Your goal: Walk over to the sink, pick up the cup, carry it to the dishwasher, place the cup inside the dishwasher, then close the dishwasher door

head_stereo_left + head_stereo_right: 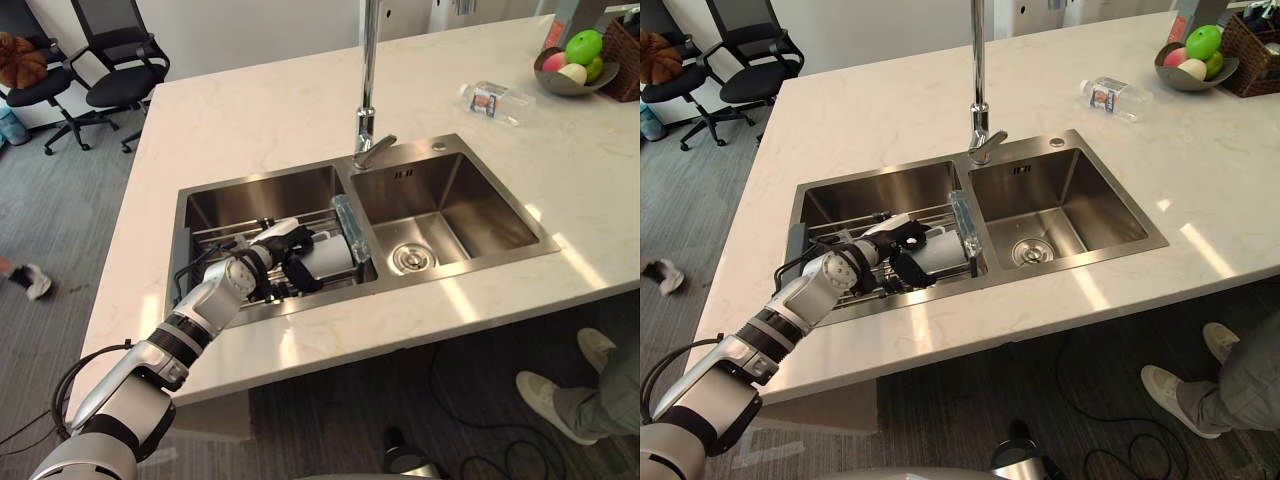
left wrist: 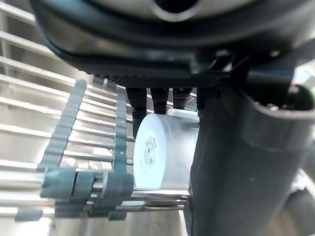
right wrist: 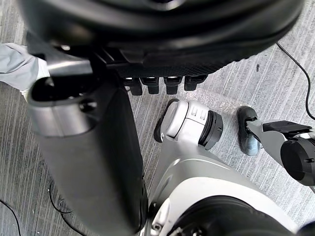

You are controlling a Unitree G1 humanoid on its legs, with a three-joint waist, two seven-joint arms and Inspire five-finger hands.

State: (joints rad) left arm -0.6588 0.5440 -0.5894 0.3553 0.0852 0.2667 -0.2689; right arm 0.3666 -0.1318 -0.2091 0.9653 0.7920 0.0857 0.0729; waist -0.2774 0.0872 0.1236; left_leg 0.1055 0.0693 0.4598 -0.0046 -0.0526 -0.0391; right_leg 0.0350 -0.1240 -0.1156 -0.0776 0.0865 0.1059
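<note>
Cup [image 2: 157, 152] lies on its side on the wire rack [image 2: 29, 98] in the left basin of the sink [image 1: 262, 181], base facing the left wrist camera. Left hand [image 1: 275, 262] is wrapped round it: fingers [image 2: 139, 105] over the far wall, thumb across the near wall. My read is light and rigid with a smooth wall, so slippery if wet. It's also round, so it can roll on the rack bars. Best hold is mid-body, thumb opposed to fingers, not the rim. Lift straight up clear of the rack before turning. Right hand [image 3: 162, 39] hangs over the floor, idle; it's fully open.
</note>
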